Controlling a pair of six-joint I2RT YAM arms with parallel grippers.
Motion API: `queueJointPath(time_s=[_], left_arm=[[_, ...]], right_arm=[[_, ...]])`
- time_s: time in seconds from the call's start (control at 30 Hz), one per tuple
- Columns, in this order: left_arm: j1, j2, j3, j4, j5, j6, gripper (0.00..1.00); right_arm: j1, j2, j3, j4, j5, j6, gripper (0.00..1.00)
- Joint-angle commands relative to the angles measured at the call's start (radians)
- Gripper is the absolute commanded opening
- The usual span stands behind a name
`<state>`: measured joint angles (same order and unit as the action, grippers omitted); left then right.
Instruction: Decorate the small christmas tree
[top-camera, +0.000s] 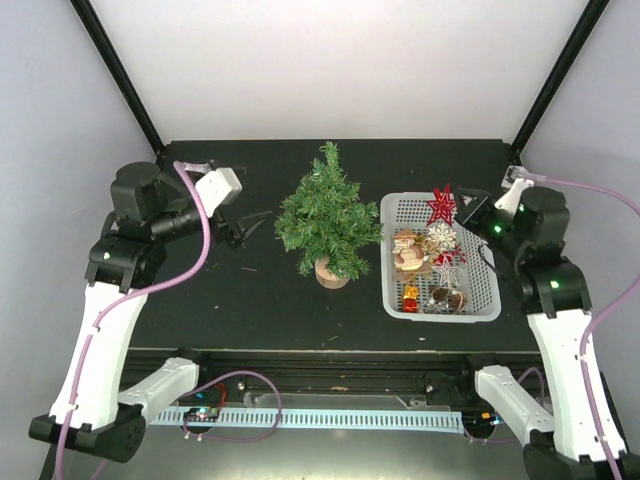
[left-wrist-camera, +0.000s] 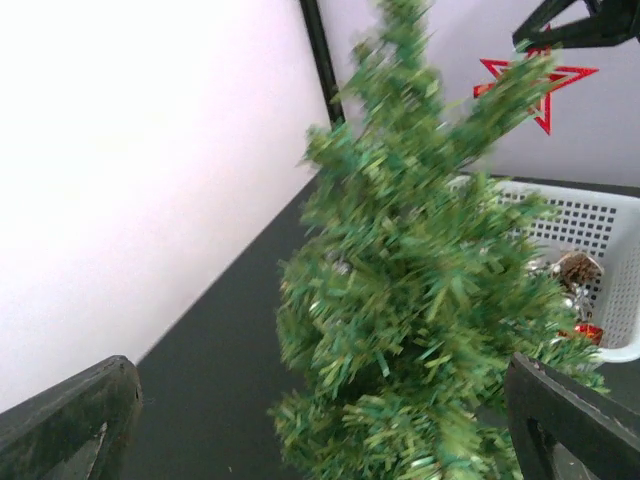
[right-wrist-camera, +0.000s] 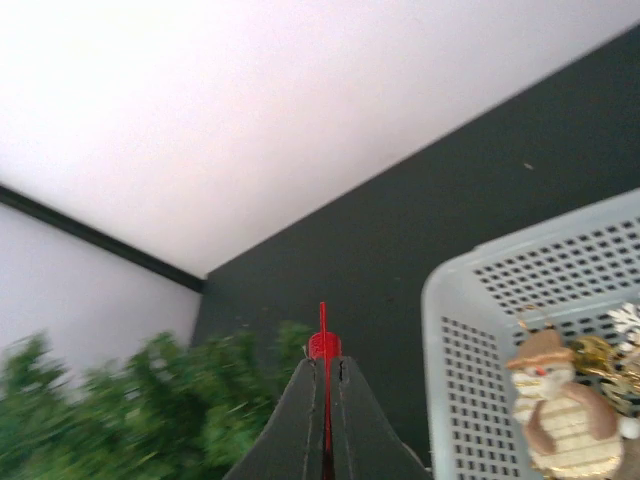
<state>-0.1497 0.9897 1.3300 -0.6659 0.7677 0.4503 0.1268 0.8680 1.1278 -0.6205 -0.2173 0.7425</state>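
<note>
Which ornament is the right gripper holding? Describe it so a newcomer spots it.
Find the white basket right of the small christmas tree. Above its far end, the right gripper is shut on a red star: a hollow outline, the only ornament held clear of the pile.

Setting reads to me as a robotics lab test cell: plain white panels (top-camera: 330, 60) and black frame struts (top-camera: 118, 72) box in a black counter (top-camera: 250, 300); the left arm (top-camera: 95, 340) and right arm (top-camera: 572, 360), trailing purple cables (top-camera: 207, 225), are bolted at its near edge.
</note>
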Motion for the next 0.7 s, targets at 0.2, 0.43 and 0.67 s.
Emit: queueJointPath(time_s=[0.2, 0.43, 0.67], left_arm=[[-0.403, -0.101, 0.138, -0.097, -0.466, 0.164, 0.99], [-0.505, -0.126, 0.088, -0.151, -0.56, 0.304, 0.98], [-0.546, -0.141, -0.004, -0.092, -0.652, 0.365, 0.98]], right_arm=[[0.022, -0.12, 0.165, -0.191, -0.208, 0.033, 0.01], [0.027, -0.102, 0.257, -0.195, -0.317, 0.053, 0.01], [0.13, 0.013, 0.324, -0.144, -0.33, 0.072, 0.01]])
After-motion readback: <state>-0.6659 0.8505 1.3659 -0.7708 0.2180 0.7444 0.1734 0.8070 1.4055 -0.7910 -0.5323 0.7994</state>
